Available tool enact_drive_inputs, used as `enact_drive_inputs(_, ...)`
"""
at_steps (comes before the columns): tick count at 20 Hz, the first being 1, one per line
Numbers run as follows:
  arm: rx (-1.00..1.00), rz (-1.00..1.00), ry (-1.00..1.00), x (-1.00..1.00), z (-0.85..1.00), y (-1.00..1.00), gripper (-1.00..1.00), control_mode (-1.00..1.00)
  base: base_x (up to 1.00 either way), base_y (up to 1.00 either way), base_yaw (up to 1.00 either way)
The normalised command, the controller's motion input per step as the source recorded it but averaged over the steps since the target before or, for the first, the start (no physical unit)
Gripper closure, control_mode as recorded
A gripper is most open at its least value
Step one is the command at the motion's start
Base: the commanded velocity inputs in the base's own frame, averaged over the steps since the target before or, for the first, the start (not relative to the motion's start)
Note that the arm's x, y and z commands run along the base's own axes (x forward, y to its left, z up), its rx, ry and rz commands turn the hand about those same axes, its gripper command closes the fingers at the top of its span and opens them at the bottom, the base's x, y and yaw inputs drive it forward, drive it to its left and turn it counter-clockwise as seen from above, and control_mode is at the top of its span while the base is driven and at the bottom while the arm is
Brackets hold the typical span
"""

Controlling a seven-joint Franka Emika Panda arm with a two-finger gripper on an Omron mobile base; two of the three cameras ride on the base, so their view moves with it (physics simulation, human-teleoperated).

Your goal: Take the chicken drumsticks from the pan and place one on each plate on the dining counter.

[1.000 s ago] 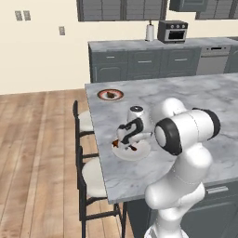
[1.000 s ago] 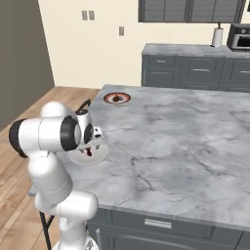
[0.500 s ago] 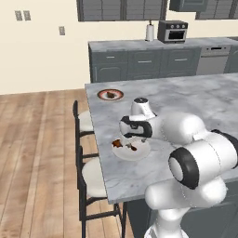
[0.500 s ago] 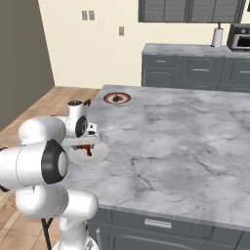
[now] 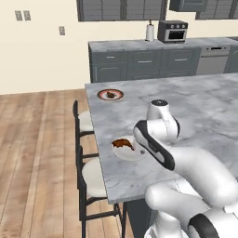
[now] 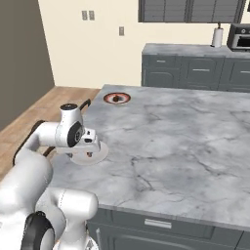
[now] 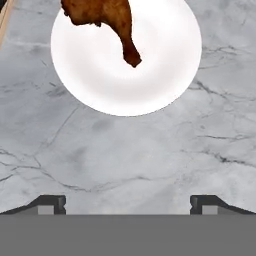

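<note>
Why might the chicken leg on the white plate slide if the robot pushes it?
The drumstick looks glossy, so it is probably a bit greasy and could skid on the smooth white plate. Its club shape, thick at one end and thin at the other, would likely make it swivel rather than roll straight. It looks stiff, not floppy.

Drumstick (image 5: 123, 143) on white plate (image 5: 130, 153) — second drumstick (image 5: 110, 95) on rimmed plate (image 5: 110, 95).
</note>
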Motion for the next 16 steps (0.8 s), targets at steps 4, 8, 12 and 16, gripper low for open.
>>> enact_drive_inputs(4,0.0,-0.02,-0.23,-1.0,0.31,-0.36,-1.0,-1.0,0.0,0.0,0.0)
enact_drive_inputs(8,0.0,-0.02,-0.28,-1.0,0.29,-0.26,-1.0,-1.0,0.0,0.0,0.0)
enact_drive_inputs(12,0.0,-0.06,-0.21,-1.0,0.35,-0.21,-1.0,-1.0,0.0,0.0,0.0)
enact_drive_inputs(16,0.0,-0.04,-0.22,-1.0,0.31,-0.2,-1.0,-1.0,0.0,0.0,0.0)
